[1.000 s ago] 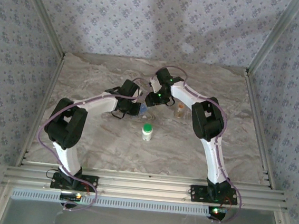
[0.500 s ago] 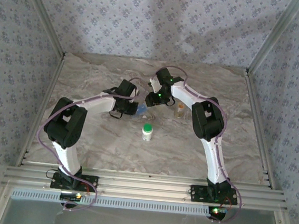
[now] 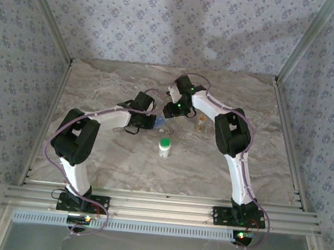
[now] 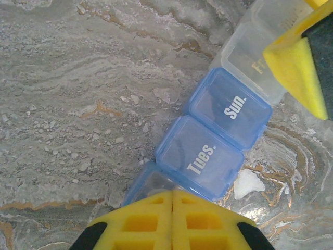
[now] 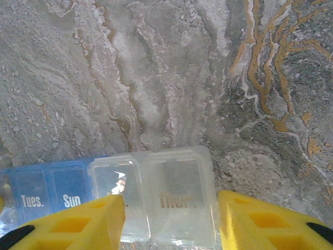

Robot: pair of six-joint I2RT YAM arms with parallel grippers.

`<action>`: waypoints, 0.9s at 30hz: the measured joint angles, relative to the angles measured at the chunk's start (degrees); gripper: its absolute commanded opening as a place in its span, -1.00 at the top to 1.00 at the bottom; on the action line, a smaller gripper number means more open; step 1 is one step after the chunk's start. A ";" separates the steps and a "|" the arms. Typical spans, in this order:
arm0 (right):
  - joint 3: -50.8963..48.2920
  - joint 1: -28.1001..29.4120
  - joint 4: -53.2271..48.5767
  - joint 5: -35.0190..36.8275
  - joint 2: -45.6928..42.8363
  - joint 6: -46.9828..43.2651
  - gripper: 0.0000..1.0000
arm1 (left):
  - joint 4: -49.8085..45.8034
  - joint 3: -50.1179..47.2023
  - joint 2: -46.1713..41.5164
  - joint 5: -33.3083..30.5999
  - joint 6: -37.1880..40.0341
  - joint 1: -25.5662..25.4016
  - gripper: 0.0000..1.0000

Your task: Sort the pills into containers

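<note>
Pill organizer [image 4: 213, 151]: on my top feed it is a short strip of day boxes lying near the middle of the marble desk [image 3: 122, 162], a little toward 12 o'clock. On the left wrist feed the strip runs from 7 o'clock up to 1 o'clock.

At its 9 o'clock end sits the left hand [image 4: 171, 200]. The yellow fingers are pressed flat together with nothing between them, and their tips lie over the last blue box. I cannot tell whether they touch it.

Next come two translucent blue boxes lettered "Tues." and "Sun.", lids down. I cannot make out any contents through the blue. After those come two clear boxes. The first shows nothing inside, only a pale spot of glare on its lid. The second is faintly marked "Thur." and I cannot tell what is in it.

The right hand [image 5: 171, 205] stands partly open over that clear end, one finger on each side of the "Thur." box. I see nothing clamped.

At 6 o'clock from the strip, apart from it, a white bottle [image 3: 164, 151] with a green cap [image 3: 165, 141] stands upright. At 3 o'clock is a small amber vial [image 3: 200, 125].
</note>
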 measured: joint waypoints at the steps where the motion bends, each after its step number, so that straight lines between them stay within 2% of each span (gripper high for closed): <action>1: 0.00 0.00 0.00 -0.02 0.02 0.00 0.00 | -0.13 0.00 -0.11 -0.04 0.46 -0.11 0.82; 13: 0.04 0.00 -0.02 -0.22 0.11 -0.17 0.00 | -4.79 4.90 -0.26 3.54 6.40 -0.07 0.80; 27: 0.04 0.00 -0.02 -0.26 0.11 -0.24 0.00 | -4.85 3.82 0.74 2.78 6.14 0.52 0.82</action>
